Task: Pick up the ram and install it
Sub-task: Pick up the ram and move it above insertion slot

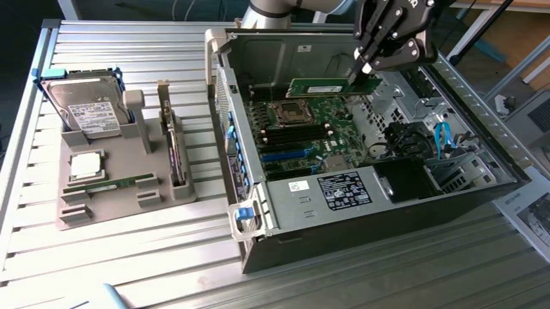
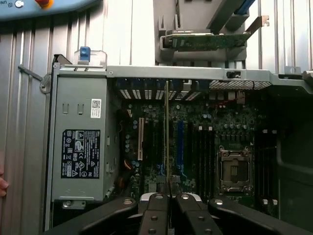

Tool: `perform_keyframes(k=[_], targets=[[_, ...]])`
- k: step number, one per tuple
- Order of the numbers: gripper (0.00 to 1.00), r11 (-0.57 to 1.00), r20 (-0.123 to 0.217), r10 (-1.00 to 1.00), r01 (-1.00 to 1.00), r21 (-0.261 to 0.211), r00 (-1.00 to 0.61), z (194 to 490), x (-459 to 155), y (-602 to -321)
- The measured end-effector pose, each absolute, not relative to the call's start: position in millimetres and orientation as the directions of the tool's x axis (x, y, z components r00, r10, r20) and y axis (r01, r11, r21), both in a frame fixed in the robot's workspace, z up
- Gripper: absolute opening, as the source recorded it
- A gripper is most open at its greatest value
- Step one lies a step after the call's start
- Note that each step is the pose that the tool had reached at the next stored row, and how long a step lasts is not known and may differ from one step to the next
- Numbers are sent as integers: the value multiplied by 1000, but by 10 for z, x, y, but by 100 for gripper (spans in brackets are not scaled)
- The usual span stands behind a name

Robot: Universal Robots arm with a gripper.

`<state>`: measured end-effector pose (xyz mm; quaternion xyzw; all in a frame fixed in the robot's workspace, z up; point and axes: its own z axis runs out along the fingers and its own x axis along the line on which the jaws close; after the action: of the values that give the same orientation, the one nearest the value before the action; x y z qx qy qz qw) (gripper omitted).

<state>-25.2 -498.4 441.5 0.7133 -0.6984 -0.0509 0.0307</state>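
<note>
The long, thin green ram [image 1: 331, 86] circuit-board stick hangs above the open computer case, clenched in the end effector.

The black end effector [image 1: 362, 75] pinches the ram by one end. The stick lies level over the green motherboard [image 1: 311, 132], inside the walls of the grey metal tower case [image 1: 284, 51]. In the wrist view the ram [image 2: 167, 127] shows edge-on between the fingers [image 2: 156, 208]. At the exterior view's left, a grey moulded holder [image 1: 116, 196] sits on the ribbed metal table [image 1: 129, 257], carrying a silver hard drive [image 1: 86, 112].
</note>
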Motion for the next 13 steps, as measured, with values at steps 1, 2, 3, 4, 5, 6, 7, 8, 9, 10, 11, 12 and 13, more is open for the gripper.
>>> perform_keyframes(k=[1,2,3,4,5,6,7,8,9,10,11,12,13], targets=[[12,-23,-30,-999,-993,116,19,4416,-216,-4983],[12,-23,-30,-999,-993,117,19,4416,-183,-4984],[12,-23,-30,-999,-993,118,19,4415,-137,-4984],[12,-23,-30,-999,-993,118,19,4415,-109,-4984],[12,-23,-30,-999,-993,119,19,4414,-77,-4983],[12,-23,-30,-999,-993,120,19,4415,-47,-4983],[12,-23,-30,-999,-992,120,19,4416,-15,-4983],[12,-23,-30,-999,-992,121,19,4417,14,-4983],[12,-23,-30,-999,-992,122,19,4416,59,-4983],[12,-23,-30,-999,-992,123,19,4415,86,-4983],[12,-23,-30,-999,-992,123,19,4416,116,-4983],[12,-23,-30,-999,-992,123,19,4416,133,-4983],[12,-23,-30,-999,-992,123,19,4416,139,-4983]])
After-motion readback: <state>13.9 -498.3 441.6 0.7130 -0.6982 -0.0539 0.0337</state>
